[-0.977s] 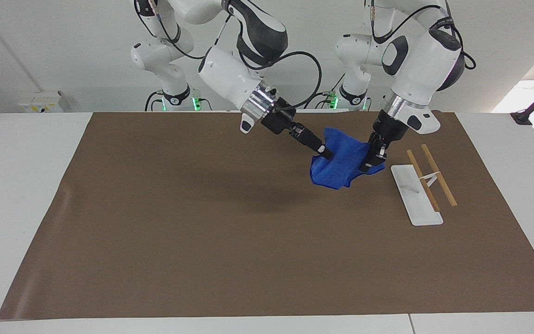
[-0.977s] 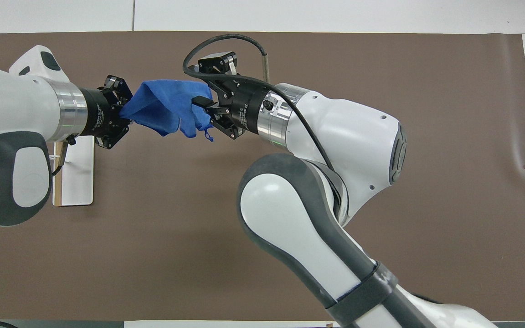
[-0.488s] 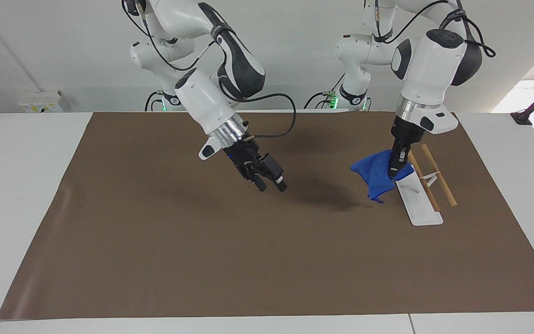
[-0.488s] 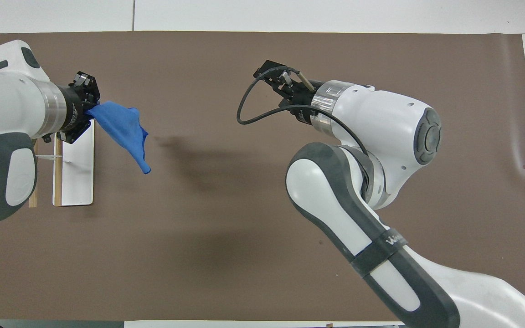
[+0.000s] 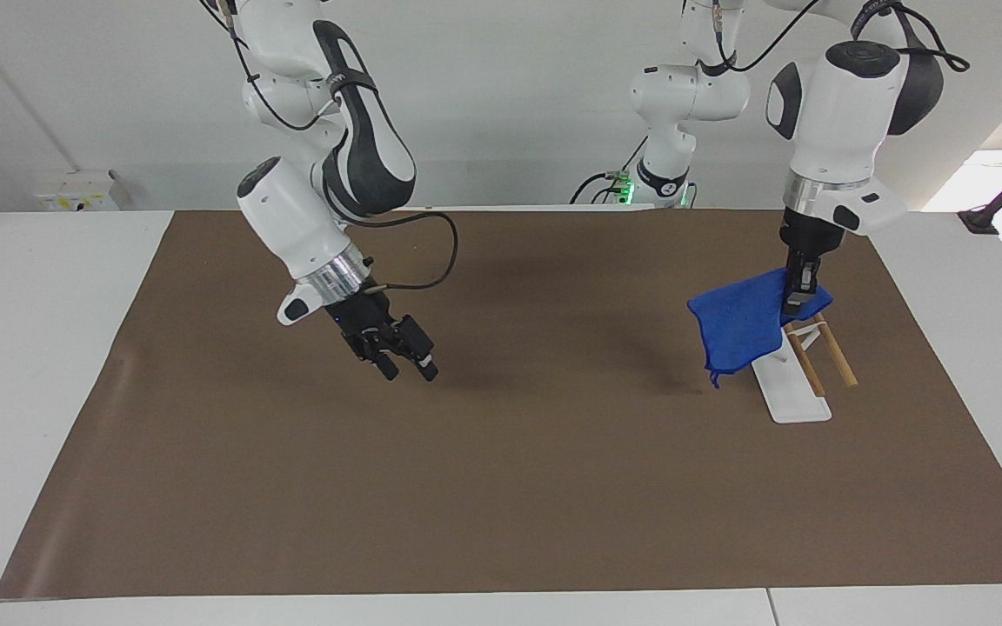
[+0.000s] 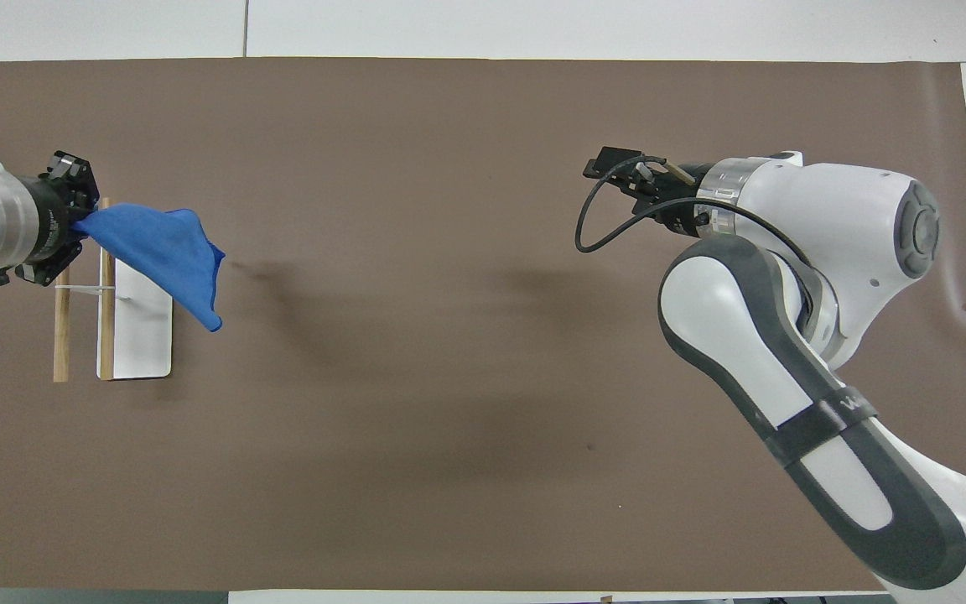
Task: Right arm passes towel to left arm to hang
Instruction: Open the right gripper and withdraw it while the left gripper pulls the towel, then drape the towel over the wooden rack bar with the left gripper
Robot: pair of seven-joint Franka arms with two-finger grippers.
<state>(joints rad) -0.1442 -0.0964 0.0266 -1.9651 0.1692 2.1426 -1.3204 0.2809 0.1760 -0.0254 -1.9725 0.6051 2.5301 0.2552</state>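
I see the left gripper (image 5: 795, 304) clamped on the towel (image 5: 740, 330), hanging it over the rack (image 5: 801, 365); my right gripper (image 5: 407, 369) hovers open-fingered, empty, above the mat (image 5: 501, 487).

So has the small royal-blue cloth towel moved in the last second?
Yes. The small royal-blue cloth towel, held by the left gripper, shifted toward the white-based wooden rack and now hangs over it.

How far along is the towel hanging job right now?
Handover looks done: the right gripper is open and empty over the mat. In hand: the left gripper, shut on the towel, holds it over the rack. Left: drape it on the rack's wooden bars and release.
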